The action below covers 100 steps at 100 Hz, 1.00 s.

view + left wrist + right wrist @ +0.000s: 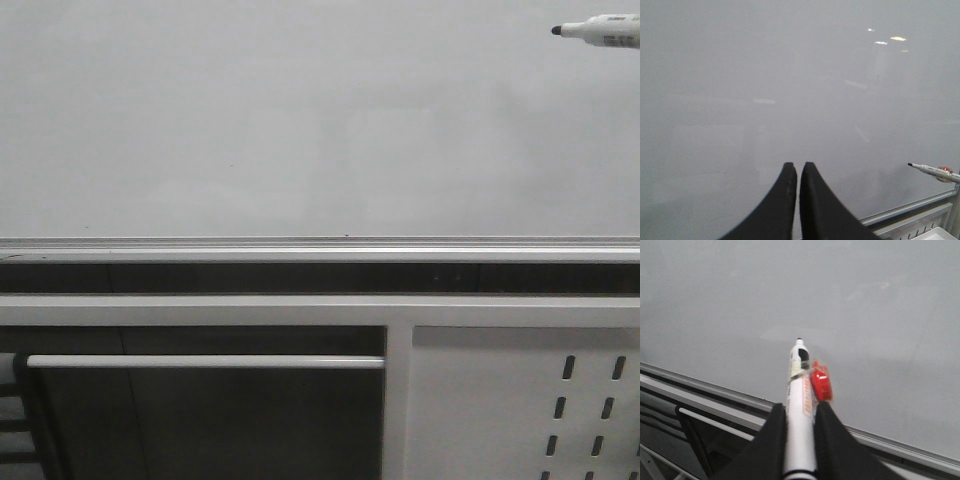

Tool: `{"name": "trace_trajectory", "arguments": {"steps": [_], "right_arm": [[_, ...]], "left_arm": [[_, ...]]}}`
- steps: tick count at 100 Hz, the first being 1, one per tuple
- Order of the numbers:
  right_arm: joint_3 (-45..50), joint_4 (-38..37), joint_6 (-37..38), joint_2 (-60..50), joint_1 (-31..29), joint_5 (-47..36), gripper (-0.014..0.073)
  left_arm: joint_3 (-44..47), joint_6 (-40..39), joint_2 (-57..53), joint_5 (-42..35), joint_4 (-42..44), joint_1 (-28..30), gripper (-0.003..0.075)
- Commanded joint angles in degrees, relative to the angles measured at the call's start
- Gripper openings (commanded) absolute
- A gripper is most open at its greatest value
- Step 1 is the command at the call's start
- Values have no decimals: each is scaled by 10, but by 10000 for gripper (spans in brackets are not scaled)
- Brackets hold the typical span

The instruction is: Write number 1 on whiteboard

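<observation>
The whiteboard (300, 120) fills the upper front view, with a silver edge rail (320, 246) below it. No number 1 shows on it; the board looks blank in every view. My right gripper (800, 410) is shut on a white marker pen (800, 415) with a black tip and a red piece taped to its side. The tip points at the whiteboard (840, 300), and I cannot tell if it touches. The marker pen (600, 32) pokes in at the front view's top right, and shows in the left wrist view (935, 171). My left gripper (797, 167) is shut and empty before the whiteboard (765, 75).
Below the rail runs a white metal frame (320, 310) with a horizontal bar (200, 362) and a white perforated metal panel (520, 400) at the lower right. The rail (715, 395) and the frame also show in the right wrist view.
</observation>
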Motion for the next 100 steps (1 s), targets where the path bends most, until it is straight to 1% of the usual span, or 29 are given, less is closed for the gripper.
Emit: {"name": "trace_trajectory", "arguments": {"steps": [1, 34, 40, 44, 48, 49, 51, 52, 53, 54, 55, 56, 57, 58, 59, 60, 61, 63, 64, 68, 73, 91, 100], "right_arm": [[-16, 0, -9, 2, 0, -33, -50], [-16, -1, -22, 2, 0, -31, -50], [-16, -14, -21, 2, 0, -31, -50], [-16, -32, -5, 2, 0, -31, -50], [-16, -82, 47, 2, 0, -31, -50], [-16, -107, 60, 2, 0, -31, -50], [-16, -136, 105, 2, 0, -32, -50], [-16, -168, 141, 2, 0, -33, -50], [-16, -185, 160, 2, 0, -33, -50], [-16, -221, 199, 2, 0, -33, -50], [-16, -240, 219, 2, 0, -34, -50], [-16, -277, 240, 2, 0, -34, -50], [-16, -297, 282, 2, 0, -34, -50], [-16, -316, 303, 2, 0, -34, -50], [-16, -354, 346, 2, 0, -34, -50], [-16, -372, 367, 2, 0, -34, -50], [-16, -407, 408, 2, 0, -36, -50], [-16, -455, 446, 2, 0, -37, -50], [-16, -466, 481, 2, 0, -39, -50], [-16, -535, 558, 2, 0, -51, -50], [-14, -564, 589, 2, 0, -74, -50], [2, -565, 588, 42, 1, -143, -50], [16, -565, 588, 84, 13, -200, -50]], "left_arm": [[-12, -5, 7, -22, 12, -2, -18], [-12, -5, 7, -22, 13, -2, -18], [-12, -5, 7, -22, 13, -2, -18], [-12, -5, 7, -22, 13, -2, -18], [-12, -5, 7, -22, 13, -2, -18], [-12, -5, 7, -22, 13, -2, -18], [-12, -5, 7, -22, 13, -2, -18], [-12, -5, 7, -22, 13, -2, -18], [-12, -5, 7, -22, 13, -2, -18], [-12, -5, 7, -22, 13, -2, -18], [-12, -5, 7, -22, 13, -2, -18], [-12, -5, 7, -22, 13, -2, -18], [-12, -5, 7, -22, 13, -2, -18], [-12, -5, 7, -22, 13, -2, -18], [-12, -5, 7, -22, 13, -2, -18], [-12, -5, 7, -22, 13, -2, -18], [-12, -5, 7, -22, 13, -2, -18], [-12, -5, 7, -22, 13, -2, -18], [-12, -5, 7, -22, 13, -2, -18], [-12, -5, 7, -22, 13, -2, -18], [-12, -5, 7, -22, 13, -2, -18], [-12, -5, 7, -22, 13, -2, -18], [-12, -5, 7, -22, 13, -2, -18]]}}
